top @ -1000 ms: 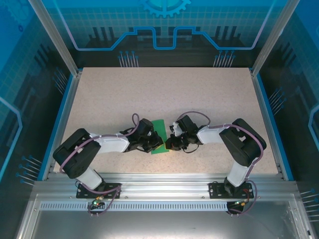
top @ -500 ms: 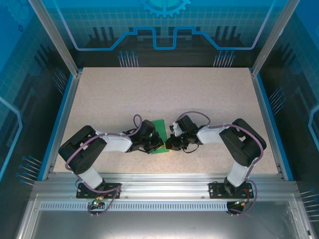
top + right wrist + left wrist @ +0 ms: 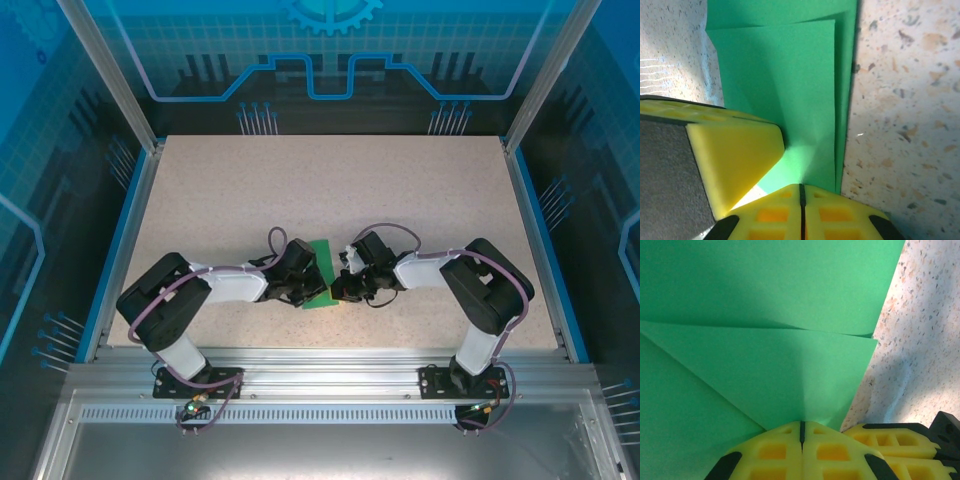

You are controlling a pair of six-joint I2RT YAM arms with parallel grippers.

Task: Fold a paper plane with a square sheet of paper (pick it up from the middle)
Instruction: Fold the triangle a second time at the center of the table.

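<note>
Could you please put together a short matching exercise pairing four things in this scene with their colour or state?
Things:
1. sheet of paper
2. left gripper
3. tabletop
4. rail under the arm bases

Descriptions:
A. silver metal, along the near edge
B. yellow pads, shut on the paper
C. speckled beige
D. bright green, creased into folds

Pairs: 1-D, 2-B, 3-C, 4-A
</note>
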